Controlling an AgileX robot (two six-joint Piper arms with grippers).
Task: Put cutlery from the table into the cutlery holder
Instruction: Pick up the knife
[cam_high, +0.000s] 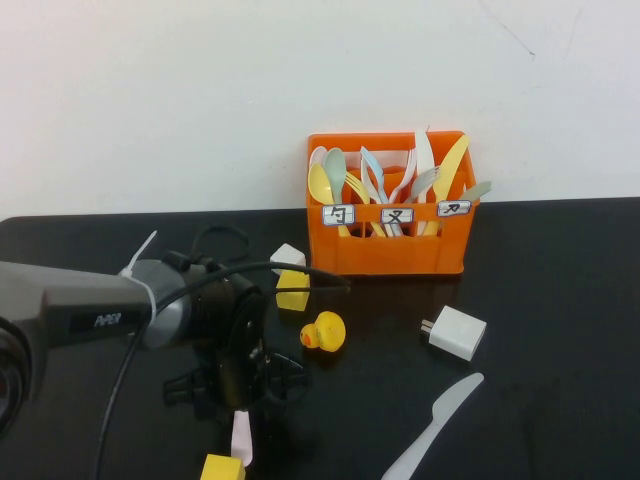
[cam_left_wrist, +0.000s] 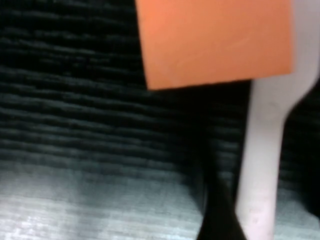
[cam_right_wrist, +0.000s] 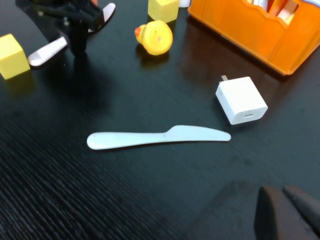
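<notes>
Left gripper (cam_high: 240, 415) low over pale pink flat plastic knife (cam_high: 241, 437) on matte black surface (cam_high: 560, 300), grip unclear; right gripper (cam_right_wrist: 287, 212) clenched, above pale grey-blue plastic knife (cam_right_wrist: 157, 137).

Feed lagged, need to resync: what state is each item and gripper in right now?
Pink knife: flat on the table, under the left gripper.
Grey-blue knife: flat on the table, untouched.
Cutlery holder: upright, all three compartments filled.
Left gripper: lowered over the pink knife.
Right gripper: above the table, near the grey-blue knife, holding nothing.
</notes>
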